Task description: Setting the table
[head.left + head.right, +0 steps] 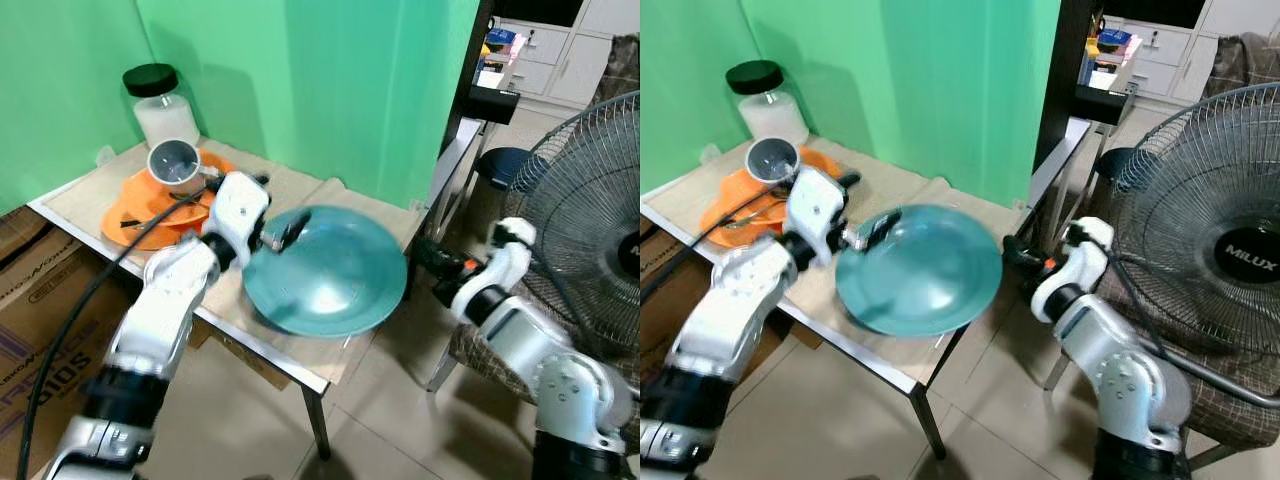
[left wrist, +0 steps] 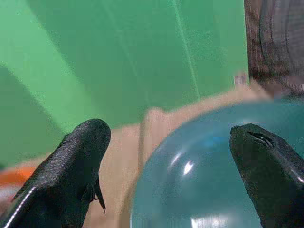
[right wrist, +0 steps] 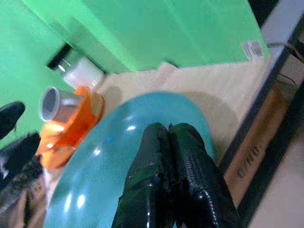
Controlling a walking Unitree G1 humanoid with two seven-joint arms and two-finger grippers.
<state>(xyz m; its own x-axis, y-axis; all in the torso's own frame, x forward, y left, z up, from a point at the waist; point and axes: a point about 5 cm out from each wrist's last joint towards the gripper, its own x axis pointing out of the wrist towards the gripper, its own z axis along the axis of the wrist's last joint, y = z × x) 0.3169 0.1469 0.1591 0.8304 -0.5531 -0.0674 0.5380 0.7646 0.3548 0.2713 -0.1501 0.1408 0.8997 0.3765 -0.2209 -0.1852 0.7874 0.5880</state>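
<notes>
Left end effector [image 1: 285,232] has its fingers spread wide right at the near-left rim of the big teal plate [image 1: 335,275], not clamping anything. Right end effector [image 3: 173,142] is pinched closed, empty, off the table's right edge. The plate sits on the table [image 1: 300,190] beside the orange plates [image 1: 140,215], metal cup [image 1: 175,163] and jar [image 1: 160,103].
</notes>
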